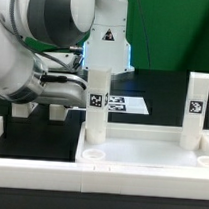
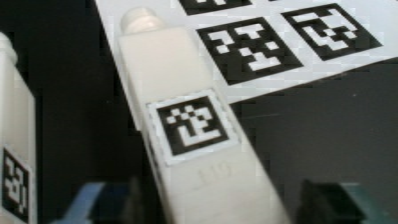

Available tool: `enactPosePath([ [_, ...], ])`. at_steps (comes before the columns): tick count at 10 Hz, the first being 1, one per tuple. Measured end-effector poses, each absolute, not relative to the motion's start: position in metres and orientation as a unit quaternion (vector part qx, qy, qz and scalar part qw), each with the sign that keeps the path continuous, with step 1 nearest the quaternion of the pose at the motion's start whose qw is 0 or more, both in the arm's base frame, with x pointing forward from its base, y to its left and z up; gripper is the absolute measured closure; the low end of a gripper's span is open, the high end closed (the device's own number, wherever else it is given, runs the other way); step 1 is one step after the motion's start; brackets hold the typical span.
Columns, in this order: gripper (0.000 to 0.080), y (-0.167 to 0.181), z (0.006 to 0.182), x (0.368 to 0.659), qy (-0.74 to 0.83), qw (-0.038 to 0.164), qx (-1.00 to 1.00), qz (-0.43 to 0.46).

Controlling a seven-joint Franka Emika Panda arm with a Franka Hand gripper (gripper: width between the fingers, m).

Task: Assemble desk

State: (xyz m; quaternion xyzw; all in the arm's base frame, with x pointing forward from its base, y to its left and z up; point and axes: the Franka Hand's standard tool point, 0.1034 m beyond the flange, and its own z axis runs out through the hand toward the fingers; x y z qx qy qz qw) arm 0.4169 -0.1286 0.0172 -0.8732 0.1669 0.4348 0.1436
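The desk top (image 1: 139, 158), a white tray with a raised rim, lies in front. Two white tagged legs stand upright at its far corners, one (image 1: 96, 97) on the exterior view's left and one (image 1: 195, 108) on its right. In the wrist view a third tagged leg (image 2: 187, 120) runs away from my gripper (image 2: 217, 205) across the black table. Its near end sits between the fingers (image 2: 103, 205) with a dark gap on each side, so the jaws stand open around it. Another leg (image 2: 11, 120) shows beside it. In the exterior view my hand (image 1: 40, 109) hangs low behind the tray.
The marker board (image 1: 121, 102) lies on the black table behind the tray, and in the wrist view the marker board (image 2: 285, 40) is just right of the leg's far half. A long white rail (image 1: 48, 176) borders the front.
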Motion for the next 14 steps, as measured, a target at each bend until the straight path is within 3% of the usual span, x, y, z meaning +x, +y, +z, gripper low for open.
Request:
enactPosePath([
  [1, 0.0516, -0.129, 0.017, 0.417, 0.167, 0.144, -0.873, 0.435],
  [8, 0.0512, -0.129, 0.019, 0.418, 0.167, 0.144, -0.874, 0.433],
  [12, 0.0511, -0.120, 0.115, 0.437, 0.154, 0.153, -0.885, 0.412],
  [13, 0.0511, -0.108, 0.139, 0.441, 0.154, 0.152, -0.888, 0.406],
  [14, 0.0511, -0.092, 0.159, 0.452, 0.167, 0.137, -0.895, 0.391],
])
